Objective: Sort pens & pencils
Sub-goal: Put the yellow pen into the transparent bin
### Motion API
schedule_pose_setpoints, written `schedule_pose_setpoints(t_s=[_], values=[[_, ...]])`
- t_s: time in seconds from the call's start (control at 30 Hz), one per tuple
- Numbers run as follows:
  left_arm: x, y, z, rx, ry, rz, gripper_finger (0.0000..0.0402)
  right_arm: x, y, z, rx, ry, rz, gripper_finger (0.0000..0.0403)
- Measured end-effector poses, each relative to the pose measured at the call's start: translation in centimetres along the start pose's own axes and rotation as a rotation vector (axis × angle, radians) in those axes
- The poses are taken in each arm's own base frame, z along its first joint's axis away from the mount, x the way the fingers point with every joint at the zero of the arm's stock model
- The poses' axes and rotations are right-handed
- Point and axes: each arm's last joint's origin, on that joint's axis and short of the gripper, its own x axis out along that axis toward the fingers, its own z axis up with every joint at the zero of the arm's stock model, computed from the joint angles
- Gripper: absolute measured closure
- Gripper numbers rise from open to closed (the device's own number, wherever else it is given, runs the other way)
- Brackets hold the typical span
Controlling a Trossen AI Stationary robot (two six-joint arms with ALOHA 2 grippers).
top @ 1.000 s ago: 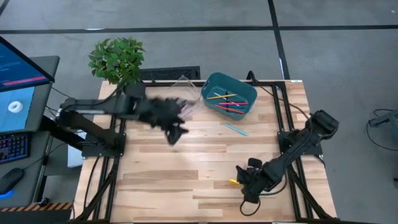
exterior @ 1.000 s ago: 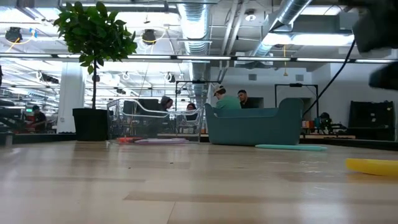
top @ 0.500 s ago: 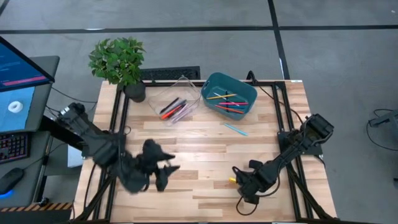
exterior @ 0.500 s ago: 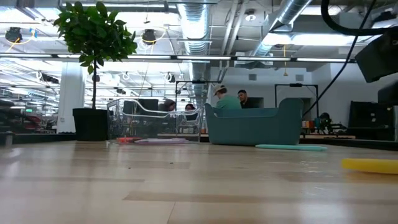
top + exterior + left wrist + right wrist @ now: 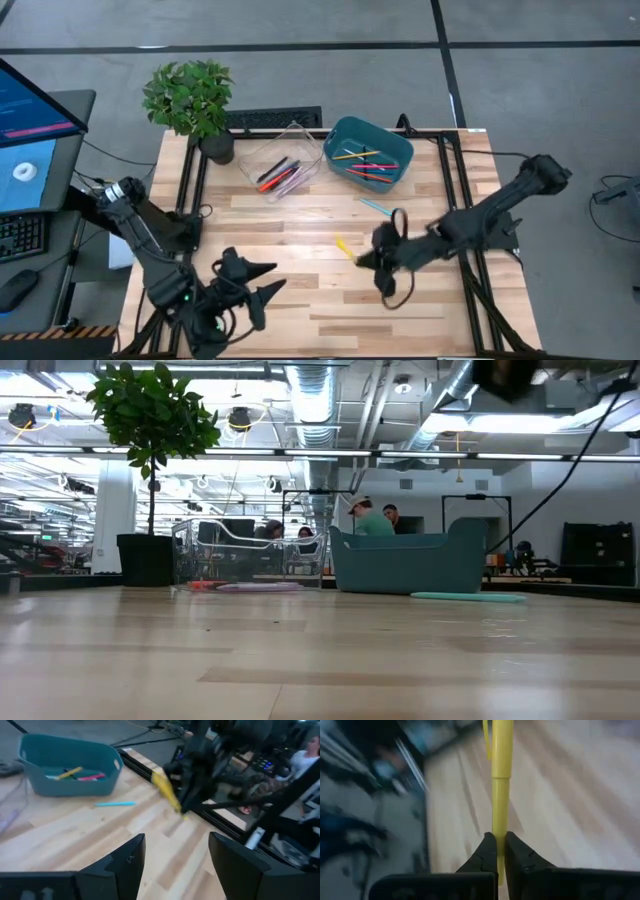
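Note:
My right gripper (image 5: 368, 262) is over the middle of the table, shut on a yellow pen (image 5: 345, 247). In the left wrist view this pen (image 5: 167, 792) hangs above the wood. A teal pen (image 5: 378, 207) lies flat on the table near the teal bin (image 5: 398, 150), which holds several pens. The clear bin (image 5: 300, 135) beside it holds red, black and pale ones. My left gripper (image 5: 258, 282) stands open over the near left of the table, holding nothing. My right gripper pinches one end of the yellow pen (image 5: 499, 837) between its two fingertips (image 5: 487, 851). The pen sticks out forward past the fingertips, in line with the fingers. It is lifted clear of the table, its free end (image 5: 338, 239) pointing toward the far left.
A potted plant (image 5: 190, 95) stands at the far left corner, next to the clear bin. Bare wood lies between the two grippers and along the near edge. People sit in the room beyond the table (image 5: 365, 520).
My right gripper has shut on the yellow pen near the near right edge, lifted it off the wood and carried it toward the table's middle. My left gripper has swung from beside the clear bin to the near left of the table, staying open.

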Motion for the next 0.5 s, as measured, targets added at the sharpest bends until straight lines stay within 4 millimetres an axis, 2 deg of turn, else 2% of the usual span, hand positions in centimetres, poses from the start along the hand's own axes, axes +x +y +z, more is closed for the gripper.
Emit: schedule_pose_setpoints(t_s=[0.2,0.37,0.5], values=[[2.9,-0.3,2.0,0.073,0.002,0.003,0.0192,-3.1,0.4,4.1,-0.048,-0.297,0.163,0.0382],[6.1,-2.1,6.5,0.135,-0.026,-0.255,0.0192,-4.7,0.6,5.4,-0.092,-0.422,0.221,0.0382],[8.9,-1.2,8.7,0.193,-0.086,-0.255,0.0192,-5.0,0.6,5.7,-0.116,-0.447,0.229,0.0382]])
